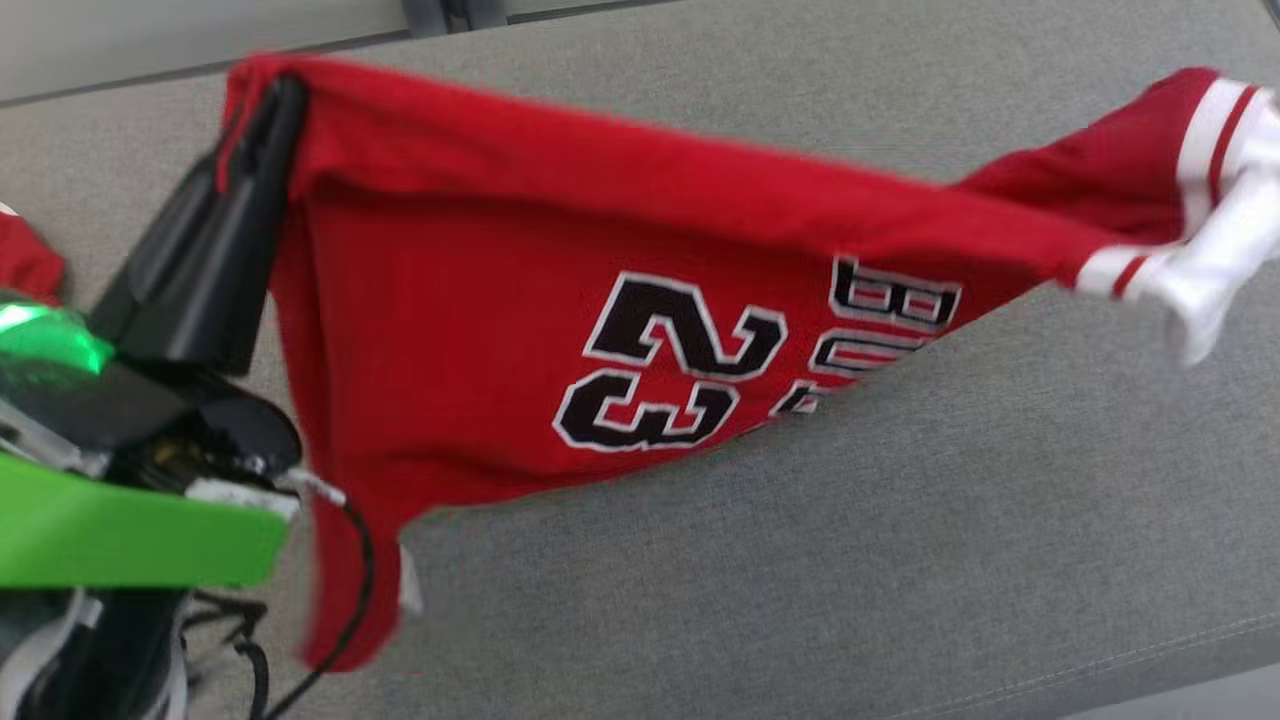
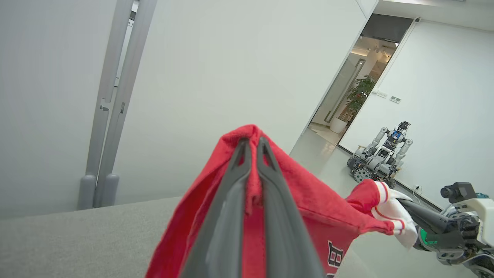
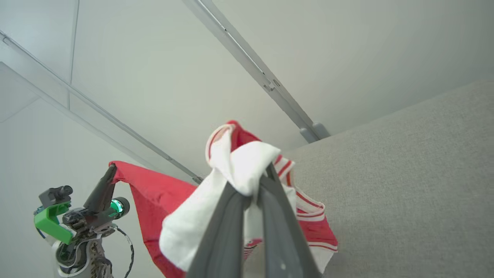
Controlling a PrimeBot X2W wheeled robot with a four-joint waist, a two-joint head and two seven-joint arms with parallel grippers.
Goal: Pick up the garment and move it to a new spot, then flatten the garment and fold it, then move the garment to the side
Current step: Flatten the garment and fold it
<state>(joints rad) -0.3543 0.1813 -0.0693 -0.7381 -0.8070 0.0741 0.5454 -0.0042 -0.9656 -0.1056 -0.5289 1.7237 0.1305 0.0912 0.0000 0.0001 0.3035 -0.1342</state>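
Nearest, at the left, the left arm's green cover and a thin black cable sit low in the head view. Above them the left gripper points away from the robot. It is clenched on the red top edge of the jersey, and the left wrist view shows a fold of cloth squeezed between its two dark fingers.

The jersey hangs stretched between both arms over the grey pad, sagging to a low corner at the near left. I cannot tell whether that corner touches the pad. On its front is a black "23" edged in white. Beside it are black letters starting with "B", then what looks like a "U"; the rest is lost in the fold.

At the right, the white, red-striped trim of the jersey is bunched up. The right gripper is clamped on that bunch, its tips buried in white cloth.

A scrap of other red cloth lies at the left edge.

Beyond the pad stands a pale wall. Farther right another robot is parked beside a doorway, with a plant inside it.
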